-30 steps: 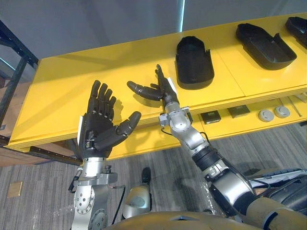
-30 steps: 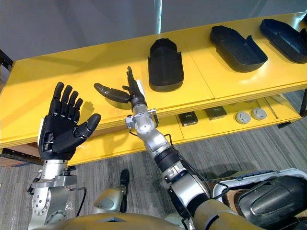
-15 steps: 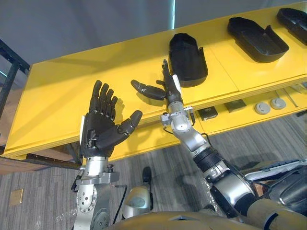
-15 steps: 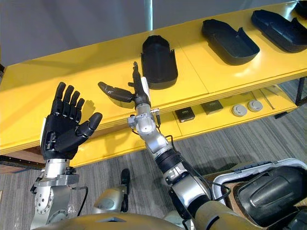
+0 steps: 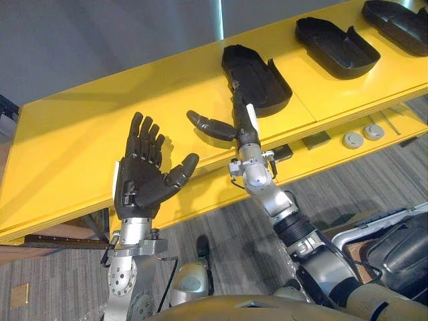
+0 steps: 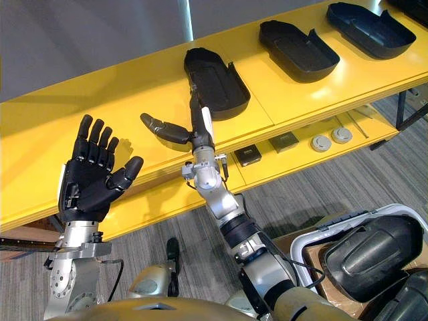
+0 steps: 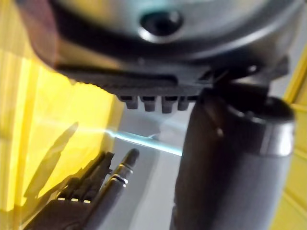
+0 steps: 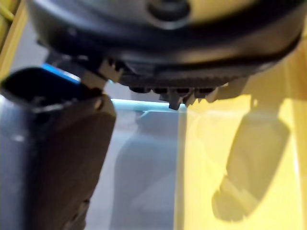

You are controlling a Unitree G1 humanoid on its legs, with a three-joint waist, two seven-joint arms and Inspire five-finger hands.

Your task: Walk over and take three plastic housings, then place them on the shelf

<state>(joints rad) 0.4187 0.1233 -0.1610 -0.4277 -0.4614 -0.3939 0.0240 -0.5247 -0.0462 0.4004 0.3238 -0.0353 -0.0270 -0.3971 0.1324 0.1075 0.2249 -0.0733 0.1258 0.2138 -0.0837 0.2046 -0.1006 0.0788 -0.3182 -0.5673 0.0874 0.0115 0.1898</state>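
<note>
A long yellow counter carries black plastic housings in a row. The right hand, fingers straight, thumb spread and empty, is raised just before the nearest housing; contact cannot be told. The left hand, also spread wide and empty, hangs well left of that housing.

Four housings lie in a row on the bench. The first housing is the nearest one. The second housing lies to its right, and the third housing is farther right. Under the bench top is a lower shelf with round discs and flat squares on it. The left robot hand is up in front of the bench, left of the right robot hand, which is just before the first housing.
</note>
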